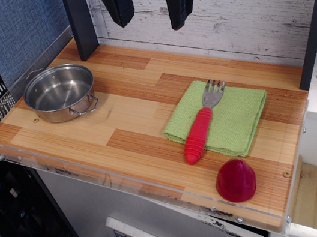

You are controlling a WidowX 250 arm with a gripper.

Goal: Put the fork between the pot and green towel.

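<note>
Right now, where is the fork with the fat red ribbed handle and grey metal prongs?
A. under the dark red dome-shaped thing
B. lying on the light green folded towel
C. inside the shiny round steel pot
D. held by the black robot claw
B: the red-handled fork lies across the light green folded towel, its handle end poking past the towel's front edge onto the wooden table. The open black gripper hangs empty above.

Dark red dome-shaped object [236, 180] — perhaps plastic — sits near the wooden table [138, 106] front edge.
</note>
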